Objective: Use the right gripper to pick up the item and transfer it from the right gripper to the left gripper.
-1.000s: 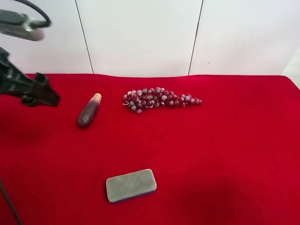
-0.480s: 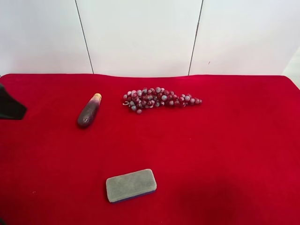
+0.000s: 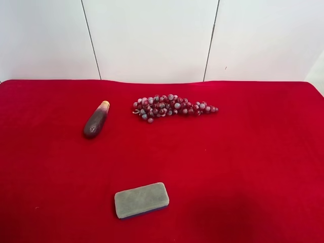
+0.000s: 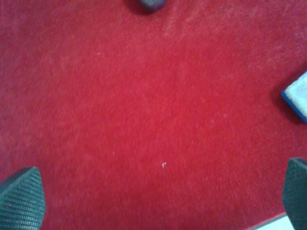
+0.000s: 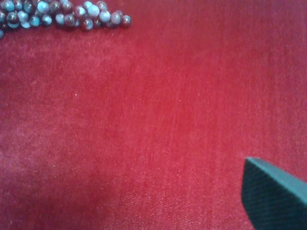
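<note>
The left tool (image 4: 158, 203) hangs over bare red counter (image 3: 243, 162), its fingers (image 4: 21, 199) spread wide, holding nothing. Only one finger (image 5: 276, 196) of the right tool shows, also wide apart and empty. The eggplant toy (image 3: 95, 120) lies far left, the grapes (image 3: 172, 107) right of it, the grey eraser (image 3: 141, 200) nearer.

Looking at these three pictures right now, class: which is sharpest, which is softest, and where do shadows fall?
Exterior high view: sharp, evenly lit; eggplant toy and grey eraser cast only faint shadows. Right wrist view: soft, the grapes blurred. Left wrist view: cloth slightly soft, darker toward the corners.
</note>
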Controlling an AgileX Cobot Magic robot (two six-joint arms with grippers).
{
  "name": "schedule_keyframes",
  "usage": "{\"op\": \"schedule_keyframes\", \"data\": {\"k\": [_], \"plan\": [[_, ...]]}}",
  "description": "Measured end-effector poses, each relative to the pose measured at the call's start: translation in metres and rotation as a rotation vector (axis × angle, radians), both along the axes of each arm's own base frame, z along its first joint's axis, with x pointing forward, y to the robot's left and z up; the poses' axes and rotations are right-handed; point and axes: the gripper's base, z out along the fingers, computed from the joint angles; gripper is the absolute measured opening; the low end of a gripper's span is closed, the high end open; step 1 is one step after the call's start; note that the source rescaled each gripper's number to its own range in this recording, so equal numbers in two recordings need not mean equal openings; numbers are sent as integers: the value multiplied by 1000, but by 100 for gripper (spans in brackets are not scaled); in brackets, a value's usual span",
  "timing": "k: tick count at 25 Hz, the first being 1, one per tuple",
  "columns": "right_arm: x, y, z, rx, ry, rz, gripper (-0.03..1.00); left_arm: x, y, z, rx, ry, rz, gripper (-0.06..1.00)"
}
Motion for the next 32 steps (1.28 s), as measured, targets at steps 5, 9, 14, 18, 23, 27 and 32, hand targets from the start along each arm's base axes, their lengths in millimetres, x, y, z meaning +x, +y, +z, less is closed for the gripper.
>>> {"op": "schedule_keyframes", "data": {"k": [5,9,14,18,23,27,32], "plan": [[0,0,0,0,0,0,100,-19,11,-29,-80,15,131,100],[0,0,0,0,0,0,100,-38,17,-47,-119,-63,216,100],[0,0,0,0,0,0,100,-61,20,-54,-133,-198,263,100],[0,0,0,0,0,0,100,-78,20,-52,-129,-284,275,100],[0,0,0,0,0,0,100,-98,20,-52,-139,-395,267,100],[0,0,0,0,0,0,100,-109,20,-54,-143,-465,263,100],[0,0,0,0,0,0,100,-109,19,-56,-135,-471,253,100]]}}
